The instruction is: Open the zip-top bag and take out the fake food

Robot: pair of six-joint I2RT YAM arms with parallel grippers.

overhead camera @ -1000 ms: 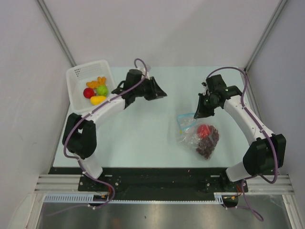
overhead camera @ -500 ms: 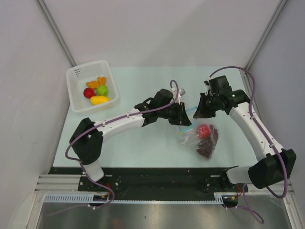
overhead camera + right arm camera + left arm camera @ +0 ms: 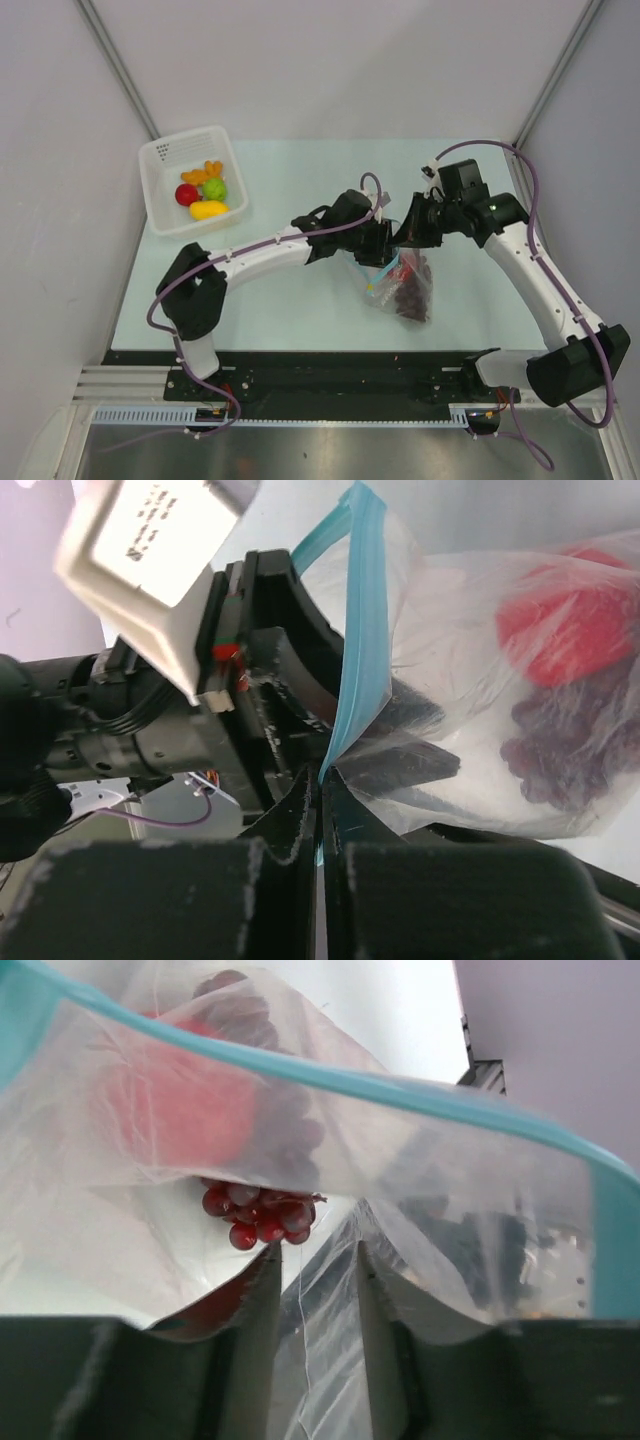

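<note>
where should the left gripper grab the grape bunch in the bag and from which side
Likely through the mouth of the bag, from the zip strip side. The right gripper pinches the strip, and the left gripper faces in, with the grape bunch showing straight ahead beside the red fruit. Close across the bunch's narrow, bumpy end nearest the mouth.

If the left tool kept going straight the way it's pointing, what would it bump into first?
The left tool sits at the zip-top bag, so its crinkly plastic comes first. Just beyond that is probably the grape bunch, though the depth is hard to judge.
</note>
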